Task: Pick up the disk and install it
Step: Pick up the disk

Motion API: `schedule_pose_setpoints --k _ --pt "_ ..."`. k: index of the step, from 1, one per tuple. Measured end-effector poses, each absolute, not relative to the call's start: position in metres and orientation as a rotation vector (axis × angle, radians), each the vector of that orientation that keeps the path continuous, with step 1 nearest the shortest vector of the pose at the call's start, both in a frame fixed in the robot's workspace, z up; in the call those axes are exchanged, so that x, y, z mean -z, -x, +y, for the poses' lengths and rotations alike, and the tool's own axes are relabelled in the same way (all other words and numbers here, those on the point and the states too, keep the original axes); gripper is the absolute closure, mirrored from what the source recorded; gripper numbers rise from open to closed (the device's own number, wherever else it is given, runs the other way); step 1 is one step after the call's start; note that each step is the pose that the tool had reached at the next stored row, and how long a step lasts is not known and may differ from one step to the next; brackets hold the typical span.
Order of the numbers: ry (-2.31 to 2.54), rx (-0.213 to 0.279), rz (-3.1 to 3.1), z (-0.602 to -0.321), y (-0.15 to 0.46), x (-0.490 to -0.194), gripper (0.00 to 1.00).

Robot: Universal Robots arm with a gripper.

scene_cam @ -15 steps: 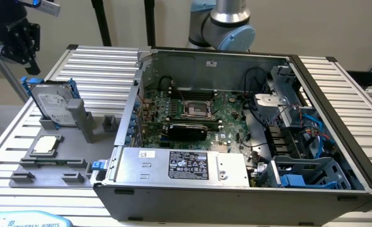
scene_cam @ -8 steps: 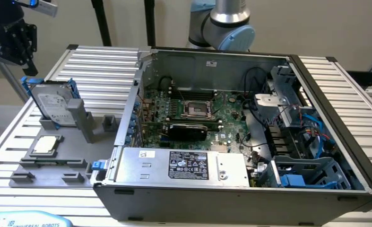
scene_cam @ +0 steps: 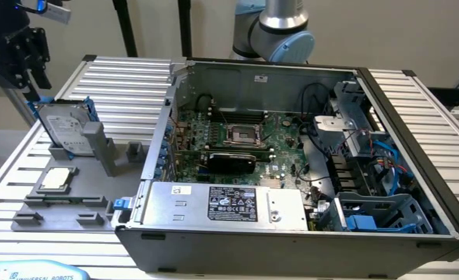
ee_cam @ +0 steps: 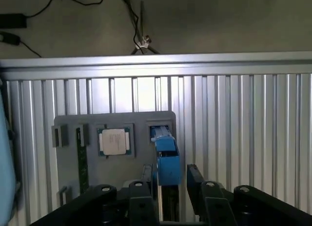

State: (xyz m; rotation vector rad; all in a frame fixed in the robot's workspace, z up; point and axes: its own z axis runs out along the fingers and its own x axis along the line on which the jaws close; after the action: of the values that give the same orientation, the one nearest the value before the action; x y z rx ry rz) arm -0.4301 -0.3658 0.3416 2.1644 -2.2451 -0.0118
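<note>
At the exterior view's far left the gripper [scene_cam: 28, 79], partly cut off by the frame edge, hangs just above the disk [scene_cam: 64, 125]. The disk stands upright in a grey holder [scene_cam: 67, 205], its lower end hidden in the slot. In the wrist view the fingers [ee_cam: 146, 175] stand apart, flanking the disk's blue edge without gripping it. Rightward sits the open computer case [scene_cam: 291, 73].

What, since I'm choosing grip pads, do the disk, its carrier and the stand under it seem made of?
The disk: likely metal, dull silver-grey casing with a white paper-like label. Its carrier: probably plastic, bright uniform blue. The stand: matte grey, blocky, seemingly plastic, perhaps printed; the look leaves it open.
</note>
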Motion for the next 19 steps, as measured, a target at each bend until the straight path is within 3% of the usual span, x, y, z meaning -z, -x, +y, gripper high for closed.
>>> schedule_pose_setpoints --k 2,3,19 --pt "-2.165 0.010 -2.246 -0.366 0.430 -0.338 0.53" --pt "-2.165 0.009 -2.247 -0.366 0.430 -0.337 0.46" --pt "-2.179 -0.020 -2.260 -0.366 0.434 -0.308 0.46"
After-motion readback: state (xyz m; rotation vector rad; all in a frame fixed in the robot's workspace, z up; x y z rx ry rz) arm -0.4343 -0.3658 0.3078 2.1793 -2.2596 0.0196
